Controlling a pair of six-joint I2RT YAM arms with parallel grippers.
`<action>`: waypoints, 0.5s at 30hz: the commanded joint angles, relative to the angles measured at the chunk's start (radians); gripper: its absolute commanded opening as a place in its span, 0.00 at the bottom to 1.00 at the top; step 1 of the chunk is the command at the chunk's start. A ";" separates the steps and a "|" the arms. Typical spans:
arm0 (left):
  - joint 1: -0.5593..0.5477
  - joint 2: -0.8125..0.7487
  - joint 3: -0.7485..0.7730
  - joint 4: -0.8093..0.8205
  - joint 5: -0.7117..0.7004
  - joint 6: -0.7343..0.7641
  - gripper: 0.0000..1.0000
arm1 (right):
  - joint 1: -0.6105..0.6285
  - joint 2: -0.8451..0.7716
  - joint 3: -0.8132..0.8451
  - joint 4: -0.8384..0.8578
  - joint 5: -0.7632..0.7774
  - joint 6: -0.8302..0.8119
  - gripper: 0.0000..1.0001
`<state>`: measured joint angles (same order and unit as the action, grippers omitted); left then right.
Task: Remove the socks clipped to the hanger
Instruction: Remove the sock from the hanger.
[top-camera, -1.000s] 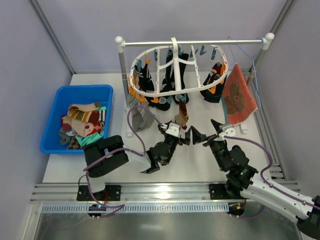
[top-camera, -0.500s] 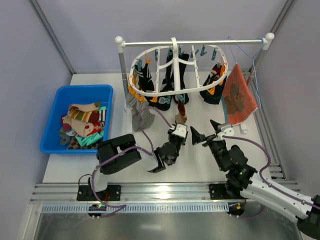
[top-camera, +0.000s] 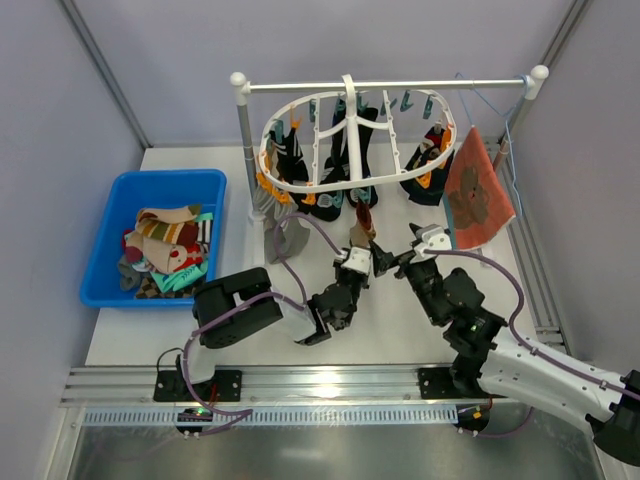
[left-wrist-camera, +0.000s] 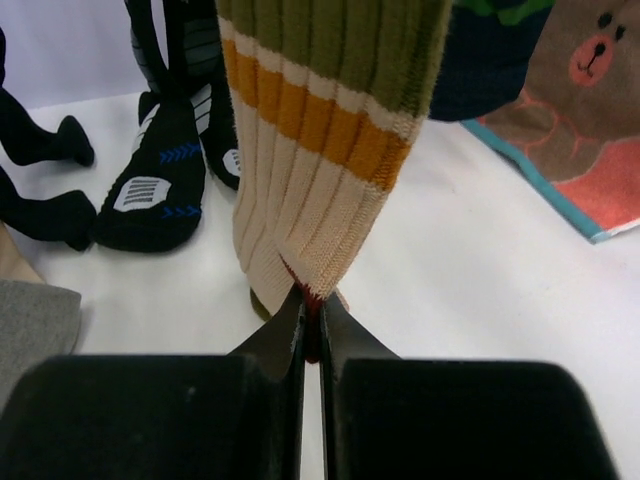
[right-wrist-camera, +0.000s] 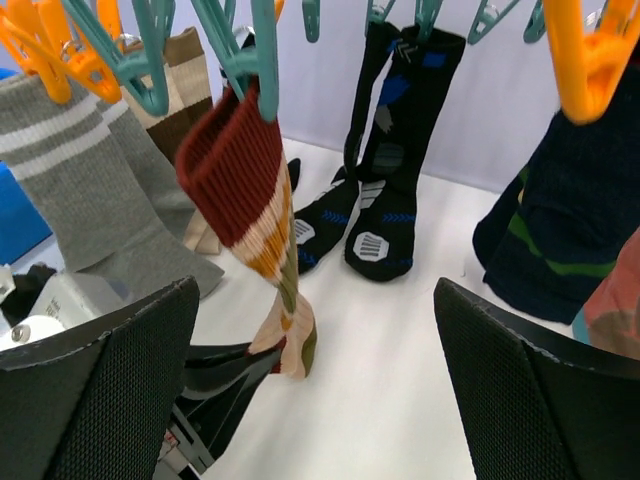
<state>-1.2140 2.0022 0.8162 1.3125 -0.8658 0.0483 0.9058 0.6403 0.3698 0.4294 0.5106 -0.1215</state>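
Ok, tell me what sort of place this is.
Probably a robot test cell staged as a laundry corner: a clip hanger of socks hangs from a rail stand on a walled-in table, beside a blue bin holding more.

Left tool (top-camera: 366, 259) grips the sock (top-camera: 361, 222) hanging beneath the hanger (top-camera: 352, 140).

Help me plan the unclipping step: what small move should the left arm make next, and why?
Probably a gentle pull down and toward its base. The left end effector is shut on the lower tip of the striped sock, whose red cuff is pinched in a teal clip on the hanger.
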 joint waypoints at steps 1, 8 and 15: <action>0.001 -0.033 -0.003 0.232 -0.004 0.001 0.00 | 0.005 0.028 0.132 0.022 -0.055 -0.027 1.00; 0.002 -0.046 -0.017 0.232 -0.002 -0.001 0.00 | 0.005 0.117 0.282 -0.024 -0.079 -0.055 1.00; 0.001 -0.056 -0.029 0.232 0.001 -0.008 0.00 | 0.005 0.251 0.394 -0.035 -0.078 -0.079 1.00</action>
<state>-1.2114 1.9896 0.7952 1.3174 -0.8627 0.0376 0.9077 0.8539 0.7059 0.3946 0.4397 -0.1749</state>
